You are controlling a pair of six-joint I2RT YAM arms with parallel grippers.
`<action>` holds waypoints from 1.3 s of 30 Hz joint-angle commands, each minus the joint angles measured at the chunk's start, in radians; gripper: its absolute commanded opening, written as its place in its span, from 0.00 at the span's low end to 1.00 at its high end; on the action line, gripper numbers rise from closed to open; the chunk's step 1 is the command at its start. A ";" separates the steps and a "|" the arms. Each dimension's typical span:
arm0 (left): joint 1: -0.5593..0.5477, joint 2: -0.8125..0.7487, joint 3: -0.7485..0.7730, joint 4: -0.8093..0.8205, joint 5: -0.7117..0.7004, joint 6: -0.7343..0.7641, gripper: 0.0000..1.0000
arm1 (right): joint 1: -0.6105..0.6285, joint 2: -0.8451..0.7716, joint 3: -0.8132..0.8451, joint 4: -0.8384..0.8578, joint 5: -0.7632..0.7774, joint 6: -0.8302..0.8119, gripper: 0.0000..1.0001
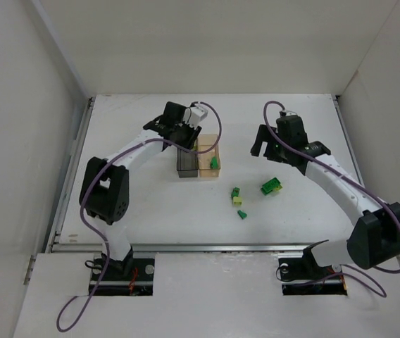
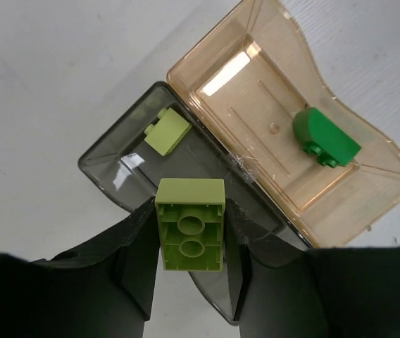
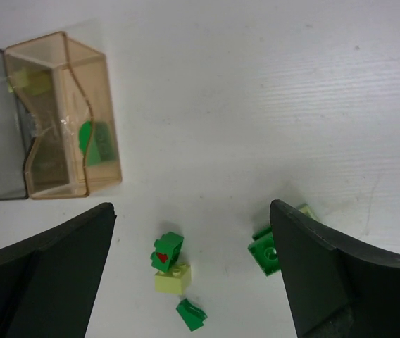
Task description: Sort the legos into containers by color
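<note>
My left gripper (image 2: 191, 243) is shut on a pale yellow-green lego (image 2: 190, 224), held over the smoky grey bin (image 2: 112, 160). A second pale lego (image 2: 166, 132) lies inside that bin. The amber bin (image 2: 256, 84) beside it holds a dark green lego (image 2: 325, 136). In the top view the two bins (image 1: 198, 156) stand side by side under my left gripper (image 1: 186, 134). My right gripper (image 3: 193, 274) is open and empty above loose legos: a dark green one (image 3: 167, 251) on a pale one (image 3: 172, 278), a small dark green piece (image 3: 191, 315), and a dark green brick (image 3: 265, 251).
The loose legos lie in the top view as a group (image 1: 237, 201) and a green brick (image 1: 271, 186) right of the bins. White walls enclose the table on three sides. Purple cables loop from both arms.
</note>
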 commanded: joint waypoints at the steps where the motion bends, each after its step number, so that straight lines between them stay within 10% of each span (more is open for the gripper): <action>1: 0.021 0.010 0.069 -0.046 0.017 -0.039 0.24 | -0.026 -0.012 0.051 -0.072 0.065 0.072 0.97; 10: 0.021 -0.054 0.003 -0.026 0.068 -0.009 0.72 | -0.035 -0.062 -0.075 -0.133 0.073 0.138 0.96; 20: 0.021 -0.227 -0.017 -0.047 -0.027 -0.044 0.72 | 0.242 -0.079 -0.121 -0.058 -0.042 -0.115 0.82; 29: 0.032 -0.454 -0.108 -0.104 -0.511 -0.369 0.72 | 0.308 0.115 -0.138 0.026 -0.046 0.009 0.85; 39: 0.041 -0.597 -0.237 -0.067 -0.501 -0.395 0.72 | 0.367 0.221 -0.156 0.066 -0.005 0.033 0.69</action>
